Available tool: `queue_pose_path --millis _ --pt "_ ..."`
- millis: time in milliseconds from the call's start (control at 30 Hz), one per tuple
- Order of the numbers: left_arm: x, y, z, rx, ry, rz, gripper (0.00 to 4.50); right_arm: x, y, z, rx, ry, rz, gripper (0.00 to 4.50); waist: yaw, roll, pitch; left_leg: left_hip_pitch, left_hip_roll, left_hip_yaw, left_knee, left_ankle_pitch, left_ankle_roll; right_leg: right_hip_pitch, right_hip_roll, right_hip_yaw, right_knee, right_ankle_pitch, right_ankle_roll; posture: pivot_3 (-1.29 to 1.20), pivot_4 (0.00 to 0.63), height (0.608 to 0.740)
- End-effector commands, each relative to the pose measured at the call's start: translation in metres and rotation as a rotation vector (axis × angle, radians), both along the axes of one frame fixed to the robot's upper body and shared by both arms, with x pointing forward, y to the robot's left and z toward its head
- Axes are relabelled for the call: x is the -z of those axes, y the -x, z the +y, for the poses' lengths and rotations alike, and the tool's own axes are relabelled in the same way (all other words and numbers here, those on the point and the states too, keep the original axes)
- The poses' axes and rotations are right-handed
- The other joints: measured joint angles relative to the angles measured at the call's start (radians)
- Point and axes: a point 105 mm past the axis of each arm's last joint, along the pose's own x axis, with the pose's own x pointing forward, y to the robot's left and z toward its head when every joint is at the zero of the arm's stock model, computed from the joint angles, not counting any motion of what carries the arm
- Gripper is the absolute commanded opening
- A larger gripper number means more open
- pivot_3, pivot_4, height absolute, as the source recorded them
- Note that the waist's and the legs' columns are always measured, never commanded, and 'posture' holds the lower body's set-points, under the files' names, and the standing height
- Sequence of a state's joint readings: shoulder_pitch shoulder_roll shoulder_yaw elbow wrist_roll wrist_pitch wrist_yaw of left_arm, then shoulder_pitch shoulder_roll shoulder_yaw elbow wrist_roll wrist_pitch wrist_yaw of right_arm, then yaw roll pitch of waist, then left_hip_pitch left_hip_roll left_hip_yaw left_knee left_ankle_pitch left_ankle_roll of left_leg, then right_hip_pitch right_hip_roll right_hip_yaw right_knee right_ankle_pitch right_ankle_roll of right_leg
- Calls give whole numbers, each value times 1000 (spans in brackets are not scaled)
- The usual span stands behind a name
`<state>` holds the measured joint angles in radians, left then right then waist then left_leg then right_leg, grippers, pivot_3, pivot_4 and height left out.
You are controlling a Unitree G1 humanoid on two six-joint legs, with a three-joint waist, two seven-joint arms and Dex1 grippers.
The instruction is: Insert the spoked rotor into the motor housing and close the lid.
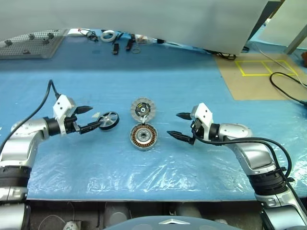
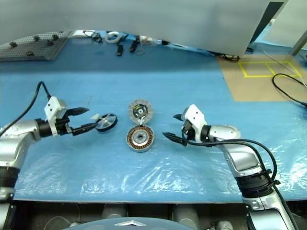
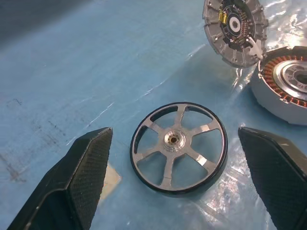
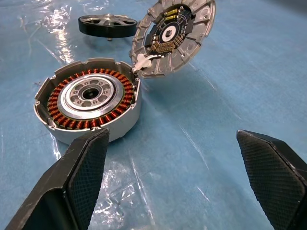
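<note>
Blue plastic sheeting covers the table [image 1: 72,163] in front of me, wrinkled and shiny along the near edge. Nearest on my left, the left gripper [image 1: 90,118] is spread wide and holding nothing. In its wrist view the two black fingers [image 3: 72,182] stand either side of the spoked rotor [image 3: 178,141], which lies flat on the sheet just ahead of the fingertips, with clear gaps between it and both pads. That is the relation I care about: the rotor sits straight down the line of this gripper, hub axis upright, so I judge a short reach and a close across the rim would take it. The left arm is plainly the nearer one to it.

On my right, the right gripper [image 1: 181,126] is also fully parted and empty, pointing in toward the middle with bare sheet between it and the motor housing [image 1: 143,137].

The housing rests open-side up in the centre, between the two grippers, copper windings showing and nothing seated in it. Its lid [image 1: 143,109] stands tilted at the far rim of the housing, touching it there, inner face toward me.

Farther back, cables and small tools [image 1: 115,40] lie along the table's far edge, well apart from the work.
</note>
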<state>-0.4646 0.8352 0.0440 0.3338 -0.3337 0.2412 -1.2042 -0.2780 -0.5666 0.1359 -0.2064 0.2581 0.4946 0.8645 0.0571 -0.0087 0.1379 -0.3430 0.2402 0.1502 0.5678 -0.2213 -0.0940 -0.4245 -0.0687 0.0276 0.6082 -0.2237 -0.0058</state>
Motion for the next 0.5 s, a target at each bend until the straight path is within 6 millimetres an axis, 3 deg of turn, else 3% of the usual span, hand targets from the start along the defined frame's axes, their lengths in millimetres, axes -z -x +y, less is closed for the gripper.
queue_pose_path --millis 33,100,200,367,500 --pt "-21 -15 -3 110 -131 55 4428 -5 1 5 -5 -13 -38 4492 10 -1 1 0 0 0 0 0 0 0 0 0 0 0 0 0 150 740" --pt "-33 -25 -6 141 -168 59 4428 -5 2 6 2 -15 -38 4492 12 -1 1 0 0 0 1 0 0 0 0 0 0 0 0 0 150 740" --pt "-45 -33 -13 210 -208 82 3829 -3 4 8 17 -24 -35 4500 10 -1 1 0 -2 0 0 0 0 0 -1 0 0 1 1 0 150 740" --pt "-37 -39 -22 312 -356 151 2340 2 9 9 40 -36 -24 4500 15 -1 2 -2 -1 -1 -2 0 0 0 0 0 -1 1 1 0 150 740" --pt "-28 -38 -28 369 -437 200 2340 6 14 7 57 -38 -14 4500 16 -4 4 -6 -1 -2 -2 0 -1 0 -1 0 -2 1 2 0 150 740"
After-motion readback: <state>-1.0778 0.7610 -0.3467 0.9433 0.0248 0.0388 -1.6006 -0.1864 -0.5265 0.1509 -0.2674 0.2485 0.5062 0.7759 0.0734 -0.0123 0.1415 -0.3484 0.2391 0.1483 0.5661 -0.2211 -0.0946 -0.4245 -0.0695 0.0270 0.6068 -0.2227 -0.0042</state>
